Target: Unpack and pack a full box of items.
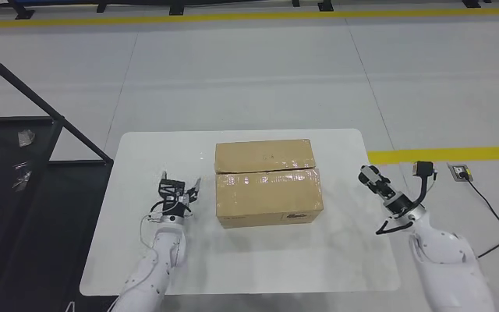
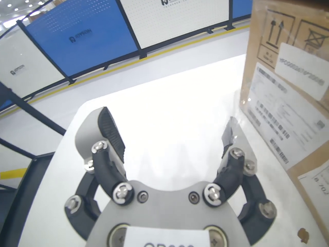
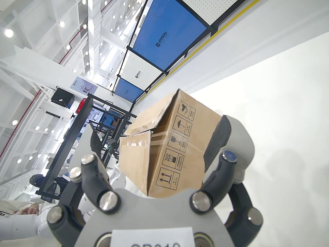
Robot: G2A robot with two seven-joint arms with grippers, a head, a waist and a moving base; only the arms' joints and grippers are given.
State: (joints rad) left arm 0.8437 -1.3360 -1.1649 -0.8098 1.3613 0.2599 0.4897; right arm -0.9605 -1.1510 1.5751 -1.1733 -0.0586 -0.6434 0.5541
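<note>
Box point(image 1: 268, 183) stands on desk point(image 1: 140, 156); left jaws spread, near box; right jaws spread, farther off at box's opposite side.

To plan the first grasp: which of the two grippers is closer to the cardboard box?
The left gripper; it sits right beside the box, while the right gripper stands farther off.

The cardboard box point(image 1: 267, 183) sits on the table point(image 1: 327, 257), between the jaws of the left gripper point(image 1: 180, 183) and the right gripper point(image 1: 368, 175), touching neither
</note>
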